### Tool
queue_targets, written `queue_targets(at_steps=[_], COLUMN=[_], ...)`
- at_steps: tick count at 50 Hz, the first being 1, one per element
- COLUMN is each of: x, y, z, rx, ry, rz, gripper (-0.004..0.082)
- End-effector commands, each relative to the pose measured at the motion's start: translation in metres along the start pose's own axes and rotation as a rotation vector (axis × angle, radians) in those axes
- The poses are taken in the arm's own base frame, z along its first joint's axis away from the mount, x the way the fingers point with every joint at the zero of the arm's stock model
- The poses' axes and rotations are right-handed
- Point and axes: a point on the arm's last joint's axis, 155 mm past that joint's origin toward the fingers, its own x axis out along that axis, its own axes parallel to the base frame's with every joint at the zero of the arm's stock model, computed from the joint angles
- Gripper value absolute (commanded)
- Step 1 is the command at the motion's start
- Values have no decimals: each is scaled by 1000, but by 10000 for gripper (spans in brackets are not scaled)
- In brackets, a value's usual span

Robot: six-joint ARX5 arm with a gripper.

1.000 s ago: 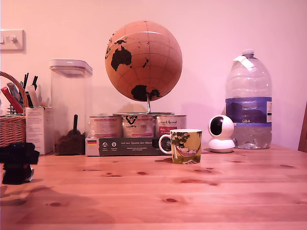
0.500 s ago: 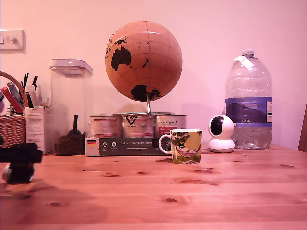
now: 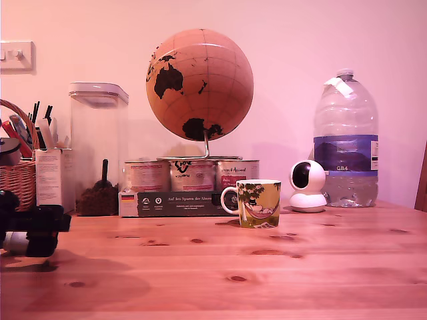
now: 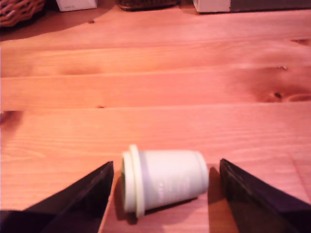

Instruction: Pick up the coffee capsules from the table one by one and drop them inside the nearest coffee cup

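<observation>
So the gripper [image 4: 163, 187] is spread wide right now, one dark finger [image 4: 82, 194] on each side of the coffee capsule [image 4: 163, 181] with visible gaps on both sides, not touching it as far as I can see. The capsule is lying on its side on the table [image 4: 160, 87], flared rim toward one finger, narrow end toward the other. It's pale grey-white and sits low in the wrist view's frame, in the middle.

In the exterior view the gripper [image 3: 30, 230] is a black lump at the lower left of the frame, down close to the wood. Can see only part of the capsule from there, the black hardware hides the rest.

A bit further back, around the centre of the exterior frame, is the coffee cup [image 3: 257, 203], upright, white handle pointing to the exterior view's left, tree and hammock print facing the camera. It's well apart from the gripper.

Behind the cup there's a long dark box [image 3: 179, 203] with three tin cans [image 3: 192, 175] in a row behind it, and a globe [image 3: 199, 85] on a stand above those. To the exterior view's right: a little white camera [image 3: 307, 186], then a big water bottle [image 3: 345, 140]. To the left: a clear storage container [image 3: 99, 148], a white carton [image 3: 54, 180], and a wicker basket [image 3: 17, 180] at the frame's edge. Light switch [image 3: 16, 56] in the upper left on the wall.
</observation>
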Motion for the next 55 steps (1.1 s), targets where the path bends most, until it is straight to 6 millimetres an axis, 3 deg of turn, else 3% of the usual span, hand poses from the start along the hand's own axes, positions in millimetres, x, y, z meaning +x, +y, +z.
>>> queue_targets(at_steps=[1, 16, 27, 55], x=[3, 4, 4, 3], y=[2, 5, 7, -2], z=[-4, -6, -6, -1], rx=[4, 3, 0, 14], ry=[8, 16, 17, 8], rz=[4, 12, 13, -35], gripper=[621, 609, 419, 129])
